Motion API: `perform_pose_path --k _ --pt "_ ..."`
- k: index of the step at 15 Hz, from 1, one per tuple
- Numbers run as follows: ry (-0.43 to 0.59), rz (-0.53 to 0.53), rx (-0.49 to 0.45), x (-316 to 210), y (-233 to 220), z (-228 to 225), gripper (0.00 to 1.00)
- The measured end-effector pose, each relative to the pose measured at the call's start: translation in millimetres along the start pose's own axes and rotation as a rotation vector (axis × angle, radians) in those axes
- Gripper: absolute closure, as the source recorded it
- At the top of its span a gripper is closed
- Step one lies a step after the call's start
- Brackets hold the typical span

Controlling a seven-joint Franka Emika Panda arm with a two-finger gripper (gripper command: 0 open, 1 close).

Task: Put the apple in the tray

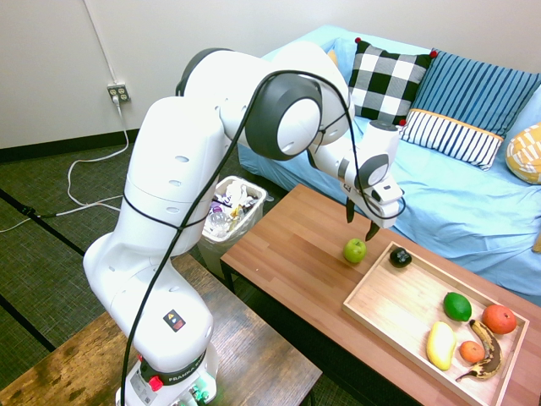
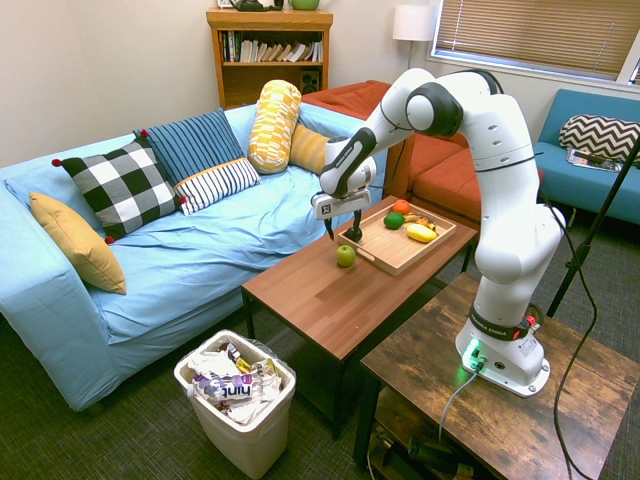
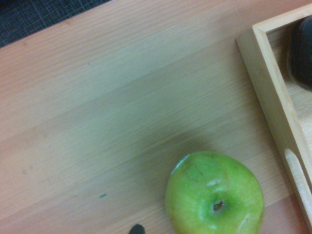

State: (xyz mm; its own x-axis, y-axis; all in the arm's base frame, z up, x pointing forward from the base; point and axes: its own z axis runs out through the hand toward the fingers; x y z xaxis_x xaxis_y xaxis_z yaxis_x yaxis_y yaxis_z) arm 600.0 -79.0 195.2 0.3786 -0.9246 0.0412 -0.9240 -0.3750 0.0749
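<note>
End effector (image 1: 361,220): released, its two dark fingertips standing apart with nothing between them, held above the desk (image 1: 279,245)

Nearest: the apple (image 1: 354,250), light green and glossy, stem dimple facing up in the wrist view; rests on the bare desk below the end effector, outside the tray (image 1: 380,298) and near its end wall

Next: a blackish fruit (image 1: 400,257), inside the tray, in the corner nearest the end effector on the sofa side; the tray is light wood, shallow, with a slot in the end wall facing the apple

Farther from the end effector, toward the tray's other end: a dark green oval fruit (image 1: 457,306), a yellow oblong fruit (image 1: 440,345), a small orange fruit (image 1: 471,352), a brown-patched banana (image 1: 489,359) curving around the small orange one, and a larger red-orange round fruit (image 1: 500,319) by the far corner

Beyond the desk's long edge: the sofa (image 1: 423,203) under a light blue cover, carrying patterned cushions (image 1: 390,82)

Off the desk's end, away from the tray: a pale bin (image 2: 245,425) on the floor, filled with bottles and wrappers

Farthest: a wooden bookshelf (image 2: 270,60) behind the sofa
</note>
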Motion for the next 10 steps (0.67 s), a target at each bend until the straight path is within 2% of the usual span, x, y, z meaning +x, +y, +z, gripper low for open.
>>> perform_pose_path --k 10 --pt "-0.026 0.031 -0.065 12.7 -9.0 59.6 0.00"
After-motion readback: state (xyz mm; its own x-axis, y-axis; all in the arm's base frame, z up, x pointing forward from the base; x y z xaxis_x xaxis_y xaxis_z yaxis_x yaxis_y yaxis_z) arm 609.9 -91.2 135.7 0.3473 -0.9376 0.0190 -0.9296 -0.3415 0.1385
